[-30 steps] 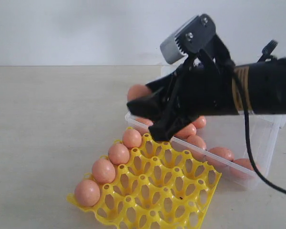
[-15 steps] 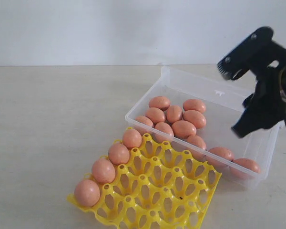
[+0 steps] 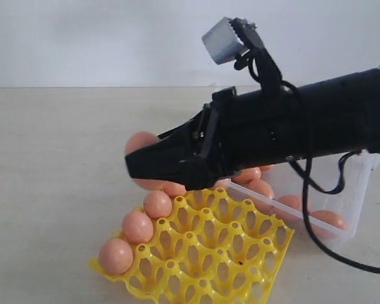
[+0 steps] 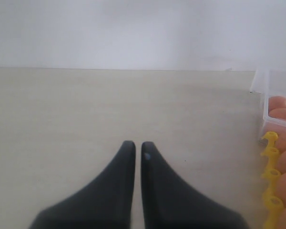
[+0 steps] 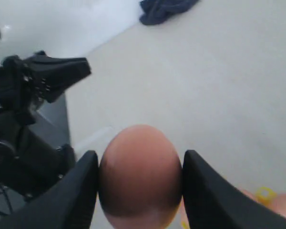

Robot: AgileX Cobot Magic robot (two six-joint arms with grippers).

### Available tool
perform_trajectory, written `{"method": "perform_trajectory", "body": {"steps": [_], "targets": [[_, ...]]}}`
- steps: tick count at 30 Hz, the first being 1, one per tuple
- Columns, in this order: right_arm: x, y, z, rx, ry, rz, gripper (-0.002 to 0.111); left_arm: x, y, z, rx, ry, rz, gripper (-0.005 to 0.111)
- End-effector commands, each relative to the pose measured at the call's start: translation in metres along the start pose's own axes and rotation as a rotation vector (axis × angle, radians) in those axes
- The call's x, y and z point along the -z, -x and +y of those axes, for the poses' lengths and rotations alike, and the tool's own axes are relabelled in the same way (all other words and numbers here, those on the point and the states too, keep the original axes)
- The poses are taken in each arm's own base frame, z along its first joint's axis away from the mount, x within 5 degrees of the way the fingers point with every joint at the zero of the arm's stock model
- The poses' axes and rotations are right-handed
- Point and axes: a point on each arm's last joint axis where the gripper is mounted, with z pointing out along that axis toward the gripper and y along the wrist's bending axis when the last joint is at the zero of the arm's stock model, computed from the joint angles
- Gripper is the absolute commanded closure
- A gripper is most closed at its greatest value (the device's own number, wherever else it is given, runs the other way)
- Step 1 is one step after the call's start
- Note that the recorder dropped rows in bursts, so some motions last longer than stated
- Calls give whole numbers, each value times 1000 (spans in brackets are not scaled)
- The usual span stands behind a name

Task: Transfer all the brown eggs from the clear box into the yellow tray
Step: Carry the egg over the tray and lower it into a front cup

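One egg [image 3: 140, 142] is pinched between the right gripper's [image 5: 140, 160] jaws, in the air near the tray's [image 3: 240, 254] far corner. Four eggs [image 3: 137, 226] fill one tray row (the fourth half hidden). At least four show in the box [image 3: 356, 185]. The left gripper [image 4: 138, 149] is pressed together, empty.

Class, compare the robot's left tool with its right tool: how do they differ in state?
The left tool is shut and empty; the right tool grips a smooth reddish-brown oval egg. The left tool's jaws nearly touch; the right tool's stand apart. Both are black and tapered.

Bright, even light; soft shadows.
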Motion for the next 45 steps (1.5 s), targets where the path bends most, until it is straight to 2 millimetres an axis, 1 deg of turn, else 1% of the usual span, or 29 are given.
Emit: {"method": "perform_trajectory", "body": {"steps": [1, 2, 3, 5, 8, 10, 12, 15, 16, 18, 20, 29, 35, 37, 38, 42, 45], "targets": [[-28, -22, -12, -28, 231, -20, 109, 0, 0, 0, -7, -4, -9, 103], [-33, -28, -16, -30, 256, -10, 109, 0, 0, 0, -7, -4, -9, 103], [-40, -39, -23, -49, 283, 9, 109, 0, 0, 0, -7, -4, -9, 103], [-50, -55, -35, -74, 283, 44, 109, 0, 0, 0, -7, -4, -7, 103], [-59, -71, -48, -6, 245, 79, 109, 0, 0, 0, -7, -4, -7, 103], [-64, -77, -53, 48, 172, 125, 109, 0, 0, 0, -7, -4, -7, 103], [-71, -83, -53, 117, 114, 179, 109, 0, 0, 0, -7, -4, -7, 103], [-85, -91, -38, 203, 108, 244, 109, 0, 0, 0, -7, -4, -7, 103], [-88, -93, -36, 216, 85, 269, 109, 0, 0, 0, -7, -4, -7, 103], [-91, -98, -39, 241, 10, 321, 109, 0, 0, 0, -7, -4, -7, 103], [-92, -100, -40, 253, -24, 344, 109, 0, 0, 0, -7, -4, -7, 103], [-92, -100, -40, 235, -25, 343, 109, 0, 0, 0, -7, -4, -7, 103], [-94, -105, -42, 198, -22, 356, 108, 0, 0, 0, -7, -4, -7, 103], [-95, -106, -43, 196, -21, 360, 105, 0, 0, 0, -7, -4, -7, 103], [-95, -107, -43, 196, -25, 361, 101, 0, 0, 0, -7, -4, -7, 103], [-95, -107, -44, 195, -30, 363, 80, 0, 0, 0, -7, -4, -7, 103], [-95, -107, -44, 181, -33, 363, 68, 0, 0, 0, -7, -4, -7, 103]]}}
